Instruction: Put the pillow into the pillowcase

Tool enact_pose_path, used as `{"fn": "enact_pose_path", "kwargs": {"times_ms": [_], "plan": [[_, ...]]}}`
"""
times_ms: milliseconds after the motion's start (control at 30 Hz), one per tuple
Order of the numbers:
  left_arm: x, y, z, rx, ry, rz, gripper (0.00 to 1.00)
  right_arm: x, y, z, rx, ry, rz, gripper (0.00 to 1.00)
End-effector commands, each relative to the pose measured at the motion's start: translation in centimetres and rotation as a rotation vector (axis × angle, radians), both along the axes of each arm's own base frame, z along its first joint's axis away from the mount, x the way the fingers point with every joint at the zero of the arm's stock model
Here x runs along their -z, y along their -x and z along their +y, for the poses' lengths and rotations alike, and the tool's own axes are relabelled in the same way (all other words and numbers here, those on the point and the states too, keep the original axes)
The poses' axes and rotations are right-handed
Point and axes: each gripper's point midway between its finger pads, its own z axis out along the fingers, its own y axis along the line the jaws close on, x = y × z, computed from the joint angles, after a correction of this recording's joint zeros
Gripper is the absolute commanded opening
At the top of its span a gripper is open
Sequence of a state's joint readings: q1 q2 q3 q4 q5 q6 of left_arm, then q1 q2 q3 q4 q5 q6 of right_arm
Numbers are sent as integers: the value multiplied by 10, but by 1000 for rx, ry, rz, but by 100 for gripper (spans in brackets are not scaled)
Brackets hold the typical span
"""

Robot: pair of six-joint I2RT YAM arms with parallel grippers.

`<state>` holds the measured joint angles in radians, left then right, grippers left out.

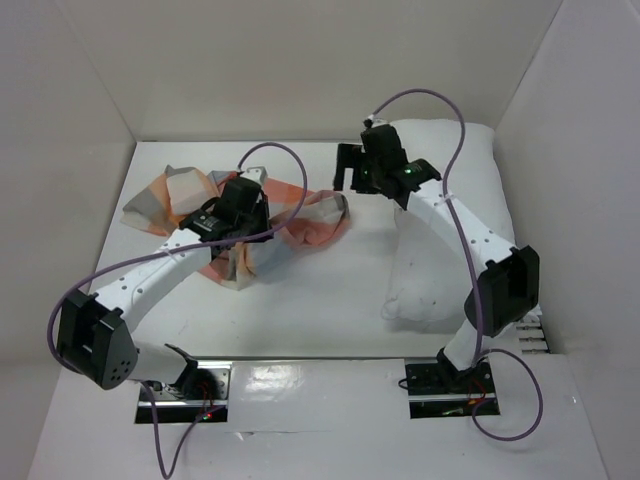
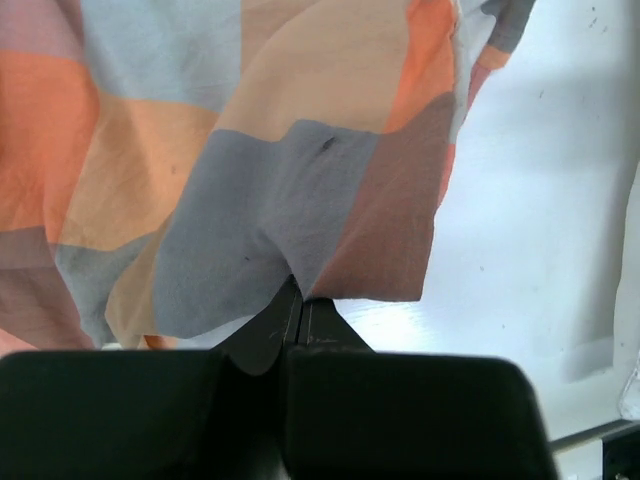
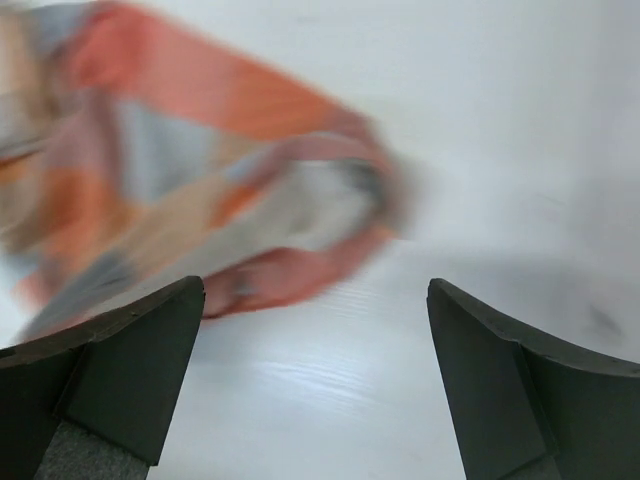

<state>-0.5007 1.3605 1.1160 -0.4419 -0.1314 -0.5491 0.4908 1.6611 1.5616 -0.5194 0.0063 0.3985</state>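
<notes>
The left end effector (image 1: 243, 205), fingers pressed together, pinches a fold of the thin checked pillowcase of orange, grey, light blue and cream fabric (image 2: 250, 150). The cloth spreads ahead of the fingertips, and the rest lies crumpled on the white bench (image 1: 320, 310) to either side of this end effector. The right end effector (image 3: 315, 380), fingers (image 3: 130, 350) spread wide and holding nothing, is held above the bench. The blurred looped edge of the pillowcase lies ahead of it, toward the left of the wrist view. The large plump plain white stuffed pillow (image 1: 425, 285) lies on the bench beside and behind the right end effector, partly under its arm, apart from the pillowcase
</notes>
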Motion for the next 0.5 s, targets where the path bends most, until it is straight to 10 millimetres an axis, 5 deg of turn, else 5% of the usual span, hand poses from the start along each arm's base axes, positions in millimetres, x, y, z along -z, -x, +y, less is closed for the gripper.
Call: {"fn": "enact_pose_path", "kwargs": {"times_ms": [0,167,367,400,467], "plan": [[-15,2,-7,60,39,-43,0,5,26,-127,484,449,11,100],[-21,5,-10,79,57,-44,0,51,93,-181,654,628,198,100],[-21,11,-11,93,67,-37,0,95,121,-187,704,630,277,98],[-21,11,-11,93,67,-37,0,103,119,-188,713,605,289,94],[-21,11,-10,100,60,-41,0,119,116,-182,660,575,328,40]]}}
